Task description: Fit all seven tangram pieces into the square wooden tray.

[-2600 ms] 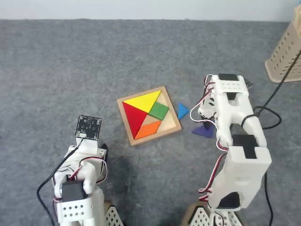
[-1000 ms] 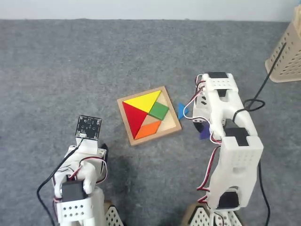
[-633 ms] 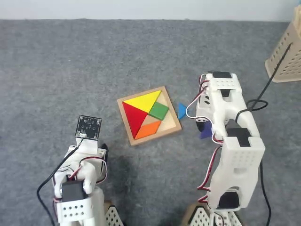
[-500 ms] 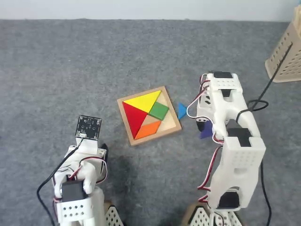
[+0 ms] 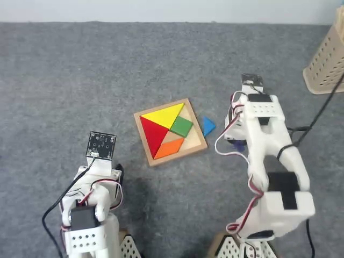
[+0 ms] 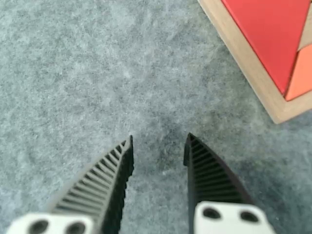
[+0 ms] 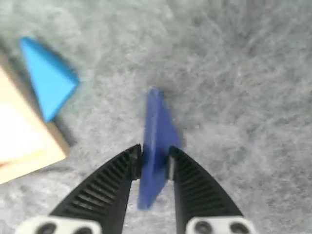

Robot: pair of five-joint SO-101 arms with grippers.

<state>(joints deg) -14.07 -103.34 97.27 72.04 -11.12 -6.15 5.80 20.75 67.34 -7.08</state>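
Observation:
The square wooden tray point(image 5: 145, 141) lies mid-table with a yellow point(image 5: 162, 115), a red point(image 5: 152, 135), a green point(image 5: 181, 127) and an orange piece point(image 5: 169, 147) in it. Its corner toward the right arm is bare wood. A light blue triangle point(image 5: 208, 126) lies on the carpet just beside that side of the tray point(image 7: 29, 151). My right gripper point(image 7: 154, 151) is shut on a dark purple piece point(image 7: 155, 129), held on edge a short way from the light blue triangle point(image 7: 46, 75). My left gripper point(image 6: 158, 146) is open over bare carpet near a tray corner point(image 6: 253, 78).
A beige perforated stand point(image 5: 325, 59) rises at the far right edge. Grey carpet spreads on all sides of the tray, widest at the back and the left. The left arm's base point(image 5: 88, 226) sits at the near left.
The right arm is still beside the tray, on its right, and the purple piece that lay flat by it is now pinched on edge in its gripper. The left arm has not moved.

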